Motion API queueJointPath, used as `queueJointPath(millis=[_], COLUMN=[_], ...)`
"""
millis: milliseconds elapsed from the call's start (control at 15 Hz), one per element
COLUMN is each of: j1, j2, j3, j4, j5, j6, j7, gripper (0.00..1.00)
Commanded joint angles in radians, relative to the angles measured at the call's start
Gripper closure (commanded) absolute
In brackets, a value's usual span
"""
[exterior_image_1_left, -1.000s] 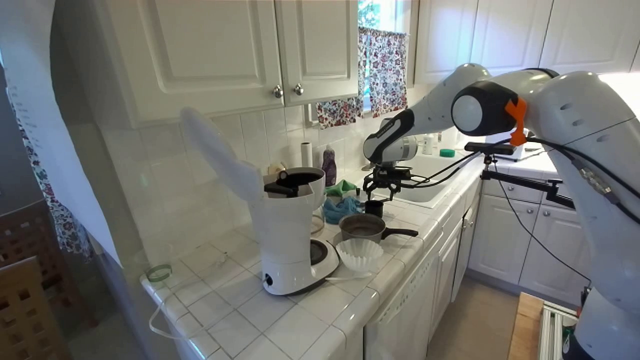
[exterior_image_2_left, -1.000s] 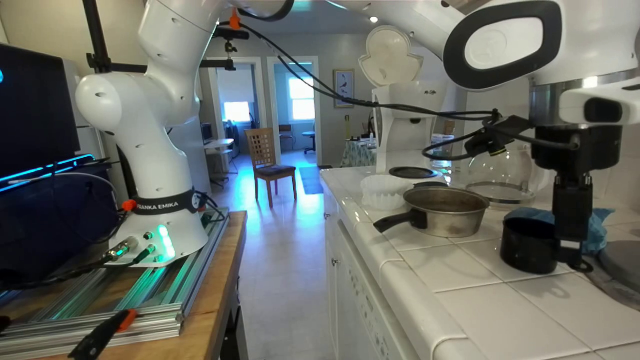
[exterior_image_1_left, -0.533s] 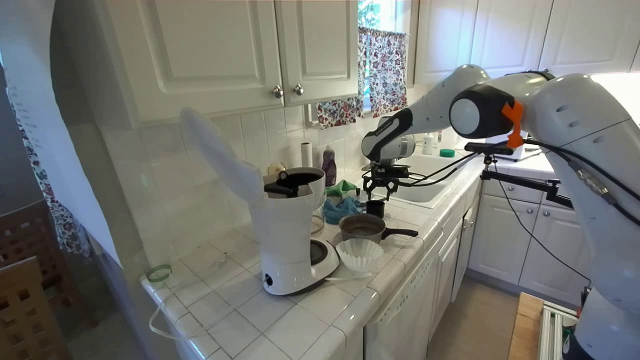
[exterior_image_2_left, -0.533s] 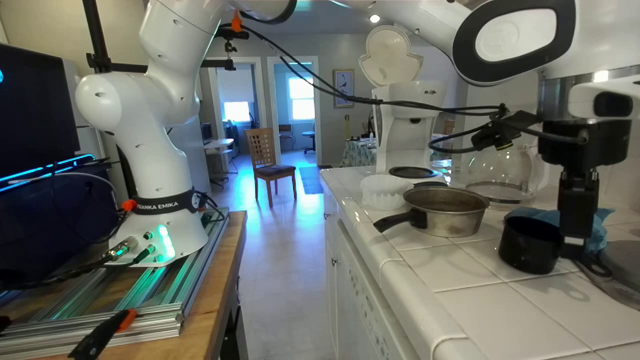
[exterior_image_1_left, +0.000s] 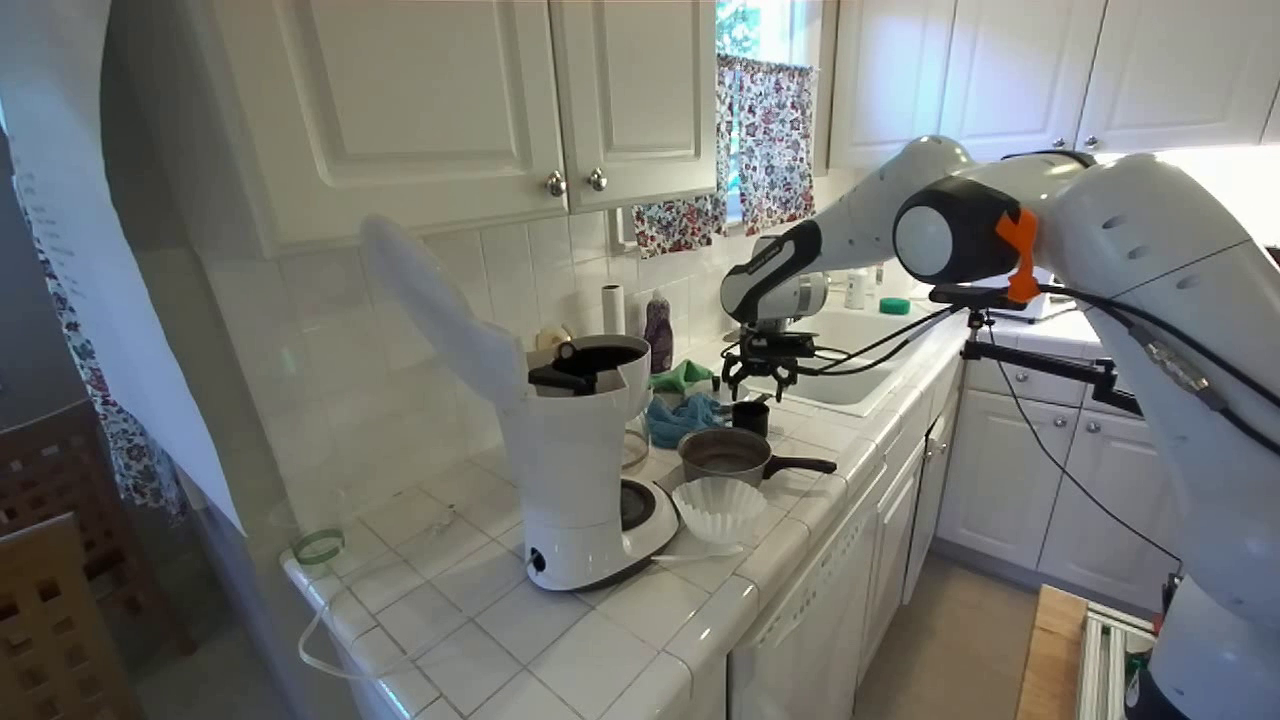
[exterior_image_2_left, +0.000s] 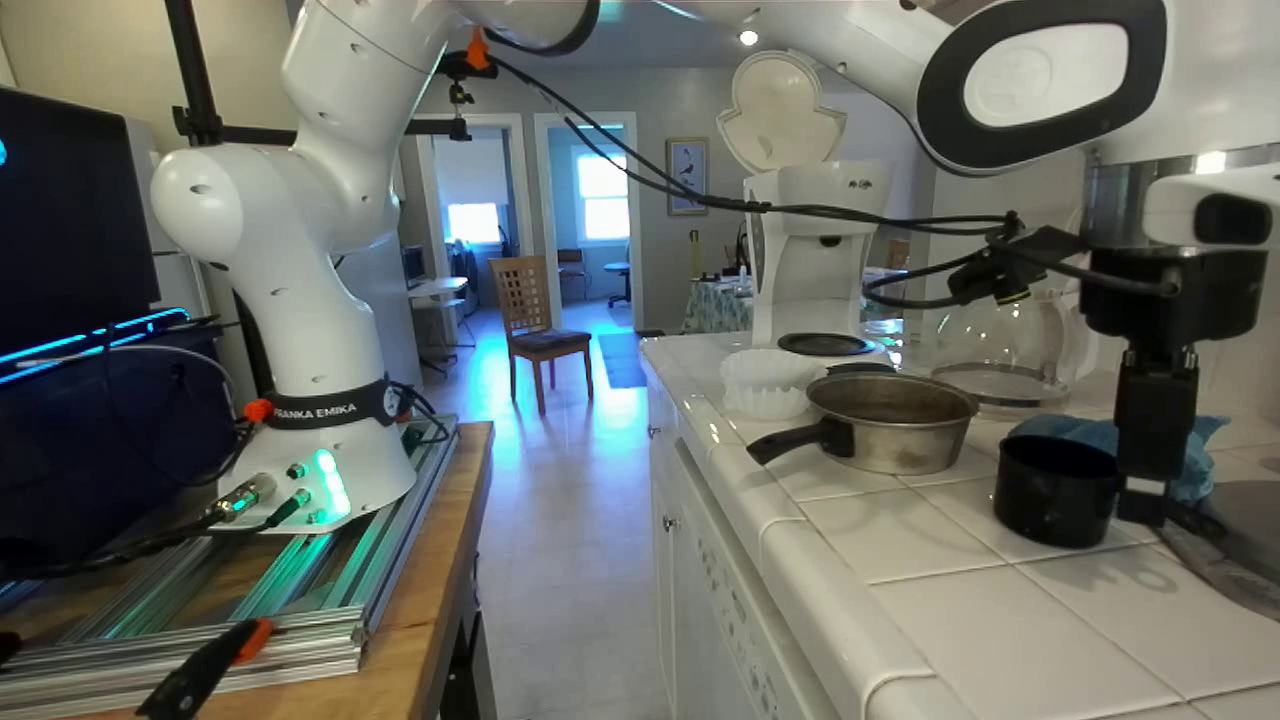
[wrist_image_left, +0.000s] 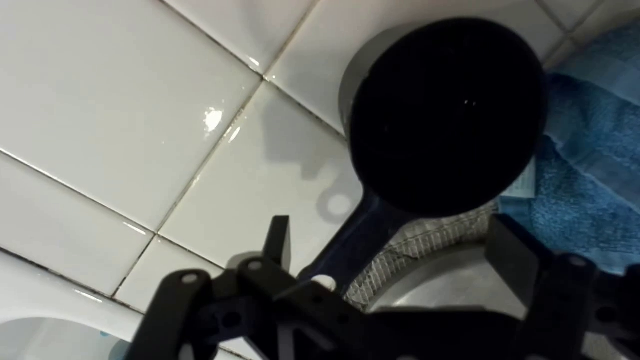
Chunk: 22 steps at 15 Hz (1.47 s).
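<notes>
A small black cup (wrist_image_left: 450, 115) with a flat handle (wrist_image_left: 350, 240) stands upright on the white tiled counter. My gripper (wrist_image_left: 395, 245) is open above the handle end, its fingers wide apart. In the wrist view the handle runs between them, closer to the left finger, whose linkage hides the handle's tip. Whether a finger touches the handle I cannot tell. In an exterior view the gripper (exterior_image_2_left: 1145, 500) hangs just right of the cup (exterior_image_2_left: 1055, 495). A round metal lid (wrist_image_left: 450, 285) lies under the jaws on a woven grey mat, and a blue cloth (wrist_image_left: 590, 190) is beside the cup.
A saucepan (exterior_image_2_left: 890, 440) stands near the cup, with a paper filter (exterior_image_2_left: 768, 385) and white coffee maker (exterior_image_1_left: 570, 480) beyond. A glass carafe (exterior_image_2_left: 1000, 355) is near the wall. The sink (exterior_image_1_left: 850, 390) lies behind the gripper. Cables (exterior_image_2_left: 940, 220) loop from the wrist.
The gripper has shifted slightly to the right in an exterior view. The cup tilted a little half a second ago and is level now; its handle has swung round. The jaws stand open.
</notes>
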Motion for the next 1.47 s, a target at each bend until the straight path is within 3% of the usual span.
queueJointPath(millis=[0, 67, 200, 800, 1400], j1=[-0.006, -0.005, -0.004, 0.005, 0.044], j2=[0.037, 0.041, 0.045, 0.049, -0.018], j3=[0.000, -0.001, -0.003, -0.010, -0.027], j4=[0.062, 0.067, 0.075, 0.084, 0.021], j5=[0.013, 0.011, 0.009, -0.001, -0.033], j6=[-0.058, -0.066, -0.081, -0.085, -0.042], j7=[0.021, 0.023, 0.028, 0.046, 0.044], gripper=[0.04, 0.28, 0.32, 0.95, 0.94])
